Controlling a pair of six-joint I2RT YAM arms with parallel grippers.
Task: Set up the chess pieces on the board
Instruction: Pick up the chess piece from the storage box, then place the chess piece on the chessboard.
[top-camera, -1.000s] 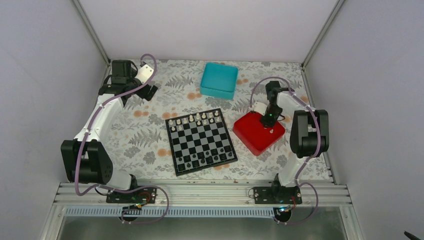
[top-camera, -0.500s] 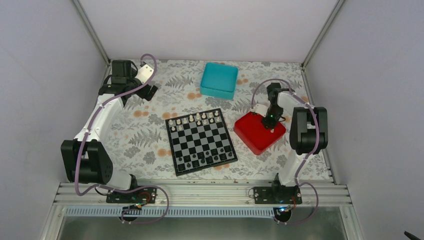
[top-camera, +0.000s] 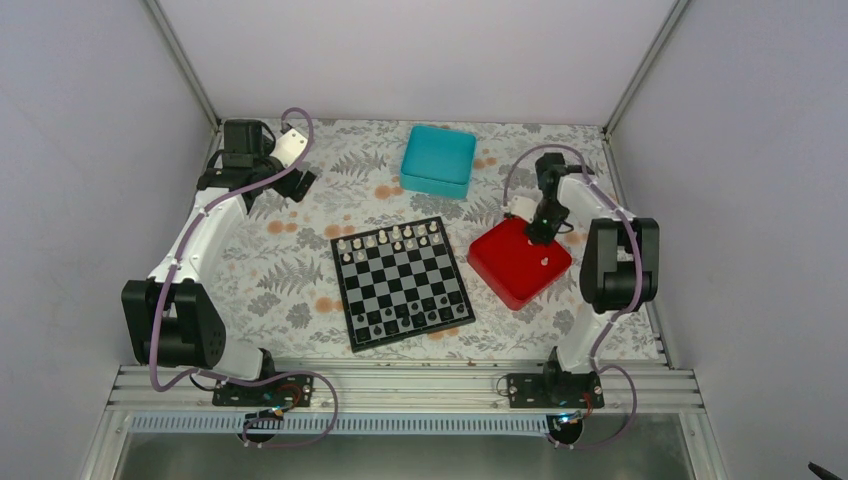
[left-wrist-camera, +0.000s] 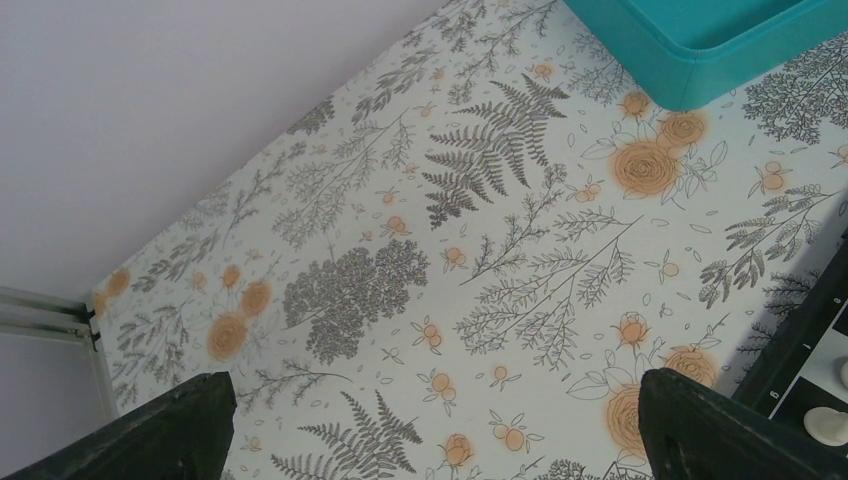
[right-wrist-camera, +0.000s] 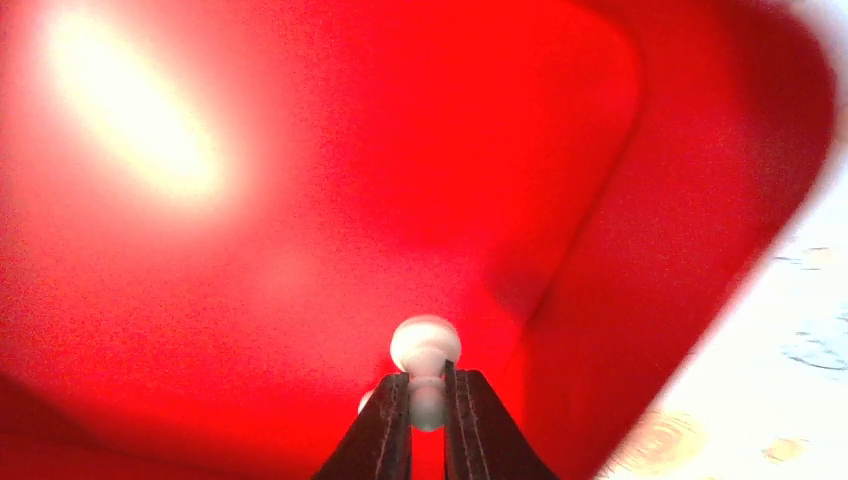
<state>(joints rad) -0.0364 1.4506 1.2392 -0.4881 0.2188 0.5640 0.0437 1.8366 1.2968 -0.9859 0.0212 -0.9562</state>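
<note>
The right gripper pinches a small round-headed white plastic chess piece over the square red plastic tray, right of the flat black-and-grey checked chessboard. Best to lift straight up and clear the rim. The left gripper, far left, hangs spread and empty.

We see a teal box at upper centre and a red tray right of centre, both on floral cloth

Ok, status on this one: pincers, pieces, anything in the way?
Right pincer shut on a white chess piece over the red tray. Left pincer open, off the board. Nothing blocking.
</note>
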